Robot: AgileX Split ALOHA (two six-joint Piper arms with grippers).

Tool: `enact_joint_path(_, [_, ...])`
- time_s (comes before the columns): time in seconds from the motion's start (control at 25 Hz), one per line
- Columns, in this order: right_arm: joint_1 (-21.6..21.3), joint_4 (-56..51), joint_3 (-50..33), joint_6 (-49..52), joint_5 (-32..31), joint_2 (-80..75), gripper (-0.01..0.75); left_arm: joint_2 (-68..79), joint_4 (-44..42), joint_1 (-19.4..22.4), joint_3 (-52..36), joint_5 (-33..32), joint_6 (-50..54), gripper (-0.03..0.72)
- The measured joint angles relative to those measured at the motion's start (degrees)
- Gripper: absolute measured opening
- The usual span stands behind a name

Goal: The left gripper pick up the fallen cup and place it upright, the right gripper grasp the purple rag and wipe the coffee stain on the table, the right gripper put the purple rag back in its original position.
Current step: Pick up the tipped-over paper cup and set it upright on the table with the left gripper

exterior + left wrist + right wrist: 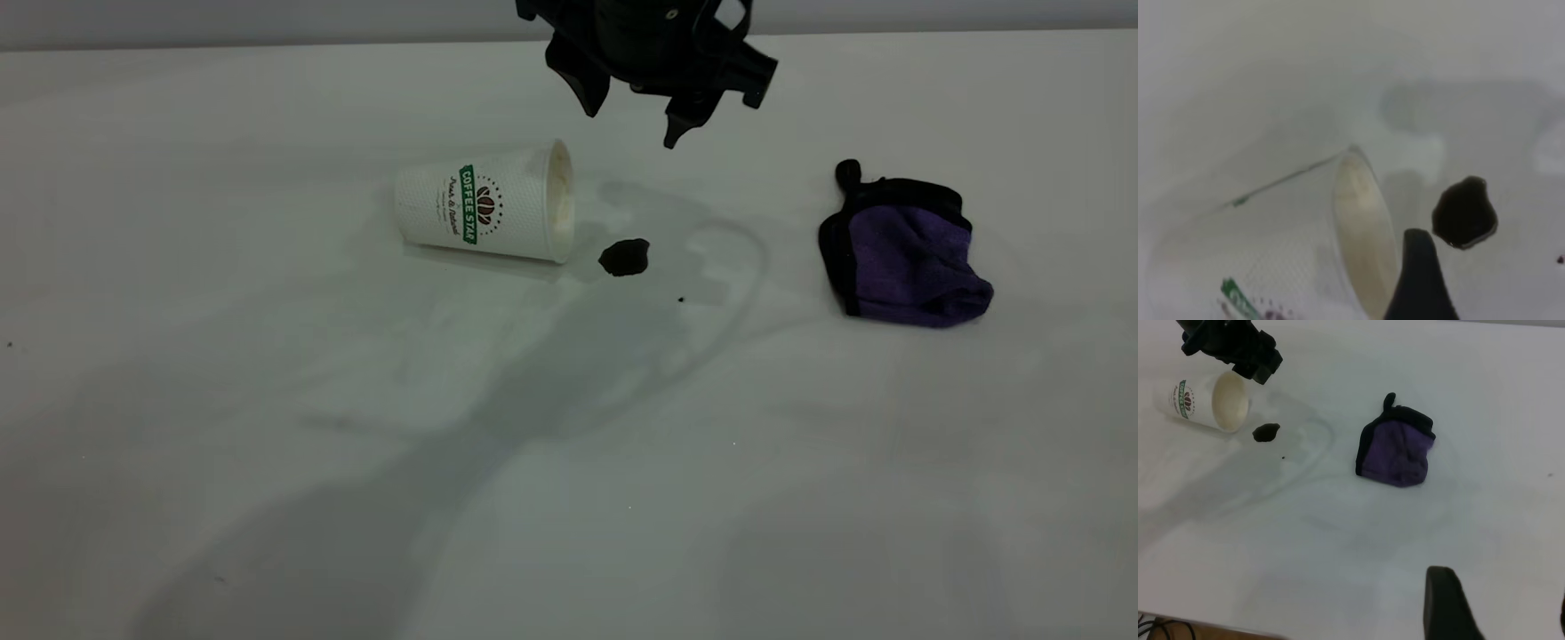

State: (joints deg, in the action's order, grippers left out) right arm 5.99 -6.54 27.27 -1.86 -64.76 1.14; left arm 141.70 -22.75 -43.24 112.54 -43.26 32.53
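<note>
My left claw hangs in the air at the far side of the table, a bit past the open end of the cup. Its two black fingers point down and stand apart, with nothing between them. It is not touching anything. From its own wrist camera I see one dark finger tip just beside the rim of the cup.

The cup is white with a green band and a brown bean picture. It lies on its side on the table, just under and to the left of my left claw. Its open mouth faces right, and I can see the cream inside.

The coffee stain is a small dark blot on the table, just beside the mouth of the cup, on its right. A tiny black speck sits a little nearer to me and to the right of the blot.

The purple rag lies bunched up on the table, well off to the right of the stain. It has a black edge and a small black loop at its far end.

My right claw is far back from all of this, near the edge of the table. I see one dark finger of it and a sliver of the other, standing apart. It holds nothing.
</note>
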Motion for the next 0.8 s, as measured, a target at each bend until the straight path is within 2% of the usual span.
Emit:
enact_joint_path(0.16, [0.0,0.0,0.0,0.0,0.0,0.0,0.446,0.0,-0.3,0.0,2.7,-8.2,1.2,0.591])
enact_joint_path(0.24, [0.0,0.0,0.0,0.0,0.0,0.0,0.446,0.0,-1.3,0.0,2.9,-9.4,2.6,0.591])
enact_joint_path(0.48, [0.0,0.0,0.0,0.0,0.0,0.0,0.446,1.4,-4.1,0.0,2.9,-8.8,8.0,0.591])
enact_joint_path(0.72, [0.0,0.0,0.0,0.0,0.0,0.0,0.446,1.6,-4.1,0.0,2.9,-3.3,8.6,0.591])
enact_joint_path(0.8, [0.0,0.0,0.0,0.0,0.0,0.0,0.446,1.6,-4.0,0.0,2.9,-3.5,8.6,0.591])
